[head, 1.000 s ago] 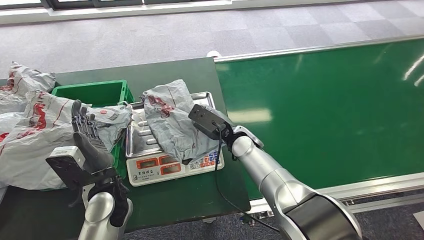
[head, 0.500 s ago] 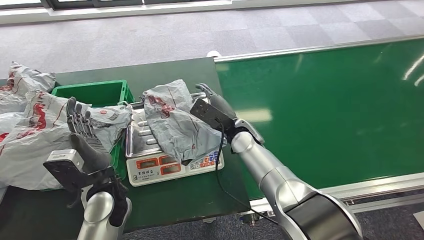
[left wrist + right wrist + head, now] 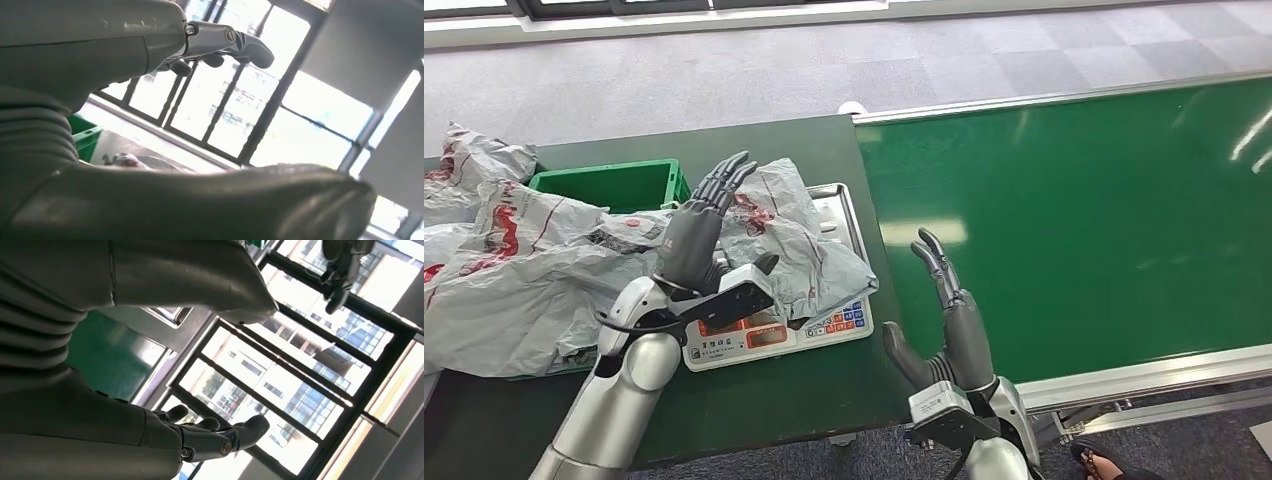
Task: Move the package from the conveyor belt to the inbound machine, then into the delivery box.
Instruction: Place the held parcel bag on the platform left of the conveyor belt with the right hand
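The package (image 3: 796, 245), a crumpled grey plastic bag with red print, lies on the steel pan of the inbound machine (image 3: 769, 338), a white scale with lit displays. My left hand (image 3: 692, 235) is raised over the package's left edge, fingers straight and apart, holding nothing. I cannot tell whether it touches the bag. My right hand (image 3: 954, 330) stands upright and open at the table's front right corner, beside the conveyor belt (image 3: 1084, 210) and apart from the package. In the left wrist view the fingers (image 3: 235, 45) are stretched out with nothing between them and the thumb.
The green delivery box (image 3: 614, 185) stands left of the scale, with several grey bags (image 3: 504, 270) heaped over it and the table's left side. The dark green table (image 3: 804, 390) meets the belt's metal edge. A person's foot (image 3: 1099, 462) shows at the bottom right.
My right hand has drawn back from the package to the table's front corner. My left hand has swung right, over the package's left edge.
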Available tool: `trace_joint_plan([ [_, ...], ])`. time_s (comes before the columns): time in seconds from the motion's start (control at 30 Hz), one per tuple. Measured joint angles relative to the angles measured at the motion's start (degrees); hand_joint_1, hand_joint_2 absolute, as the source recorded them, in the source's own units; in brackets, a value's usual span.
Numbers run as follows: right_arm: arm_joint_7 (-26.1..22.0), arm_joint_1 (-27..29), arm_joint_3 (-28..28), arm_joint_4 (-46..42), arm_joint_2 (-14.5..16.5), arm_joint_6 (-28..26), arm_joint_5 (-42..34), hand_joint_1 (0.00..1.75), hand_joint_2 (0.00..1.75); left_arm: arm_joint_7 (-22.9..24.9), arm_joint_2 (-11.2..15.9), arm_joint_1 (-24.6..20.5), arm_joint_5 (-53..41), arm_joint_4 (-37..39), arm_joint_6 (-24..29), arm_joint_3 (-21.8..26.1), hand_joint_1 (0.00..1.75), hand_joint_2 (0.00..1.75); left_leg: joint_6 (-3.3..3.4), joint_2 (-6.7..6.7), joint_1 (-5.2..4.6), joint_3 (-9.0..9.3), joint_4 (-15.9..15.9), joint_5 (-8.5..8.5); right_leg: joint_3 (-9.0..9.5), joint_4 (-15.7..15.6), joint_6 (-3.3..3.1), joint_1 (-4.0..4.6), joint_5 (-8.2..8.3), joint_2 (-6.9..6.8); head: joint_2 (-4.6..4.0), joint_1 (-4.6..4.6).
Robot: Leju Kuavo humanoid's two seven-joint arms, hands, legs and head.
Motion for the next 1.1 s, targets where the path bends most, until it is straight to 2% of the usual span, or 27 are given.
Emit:
trace_joint_plan([
  [0.13, -0.1, 1.6, -0.1, -2.4, -1.8, -1.0, -1.2, 0.00, 1.75, 0.1, -0.1, -11.5, -4.8, 14.5, -2.6, -6.8, 0.00, 0.00, 0.12, 0.28, 0.00, -0.15, 0.1, 0.27, -0.15, 0.0, 0.04, 0.00, 0.31, 0.32, 0.00, 0.00],
  [0.27, -0.6, 1.9, 0.2, -2.9, -2.9, -1.5, -3.3, 0.00, 1.75, 1.2, -0.9, -20.2, -6.8, 27.4, -2.8, -12.6, 0.00, 1.75, 0.13, 0.46, 0.00, -0.24, 0.1, 0.34, -0.20, 0.0, 0.02, -0.01, 0.45, 0.39, 0.00, 0.00],
  [0.4, -0.8, 0.2, 2.2, -2.5, -3.0, -0.6, -4.7, 0.00, 1.75, 3.7, -1.9, -25.0, -7.1, 37.7, -7.3, -16.6, 0.00, 1.75, 0.12, 0.46, 0.00, -0.25, 0.1, 0.41, -0.23, 0.0, -0.01, 0.00, 0.49, 0.41, 0.00, 0.00],
  [0.6, -0.6, -3.1, 5.7, -0.8, -3.0, 1.2, -5.4, 0.00, 1.75, 5.4, -3.1, -27.5, -8.3, 47.1, -10.9, -20.6, 0.00, 1.75, 0.11, 0.33, 0.01, -0.31, 0.1, 0.45, -0.25, 0.1, -0.01, 0.01, 0.49, 0.39, 0.00, -0.01],
  [0.87, -0.6, -4.0, 7.5, 0.6, -2.6, 2.6, -4.6, 0.00, 1.75, 7.3, -3.9, -28.4, -9.7, 52.5, -11.6, -22.8, 0.00, 1.75, 0.12, 0.29, 0.00, -0.38, 0.1, 0.44, -0.23, 0.0, -0.01, -0.01, 0.48, 0.34, 0.00, 0.00],
  [1.07, -0.4, -4.8, 7.6, 1.5, -1.9, 4.4, -3.4, 0.00, 1.75, 8.9, -4.4, -27.5, -11.9, 55.1, -11.5, -24.4, 0.02, 1.75, 0.14, 0.27, 0.01, -0.49, 0.0, 0.28, 0.14, 0.0, 0.02, -0.02, 0.36, 0.29, 0.00, 0.00],
  [1.1, -0.4, -4.8, 7.6, 1.6, -1.8, 4.7, -3.3, 0.00, 1.75, 9.0, -4.5, -27.3, -11.9, 55.4, -11.5, -24.4, 0.45, 1.75, 0.13, 0.28, 0.02, -0.43, 0.0, 0.26, 0.18, 0.0, 0.02, -0.02, 0.35, 0.29, 0.00, 0.00],
])
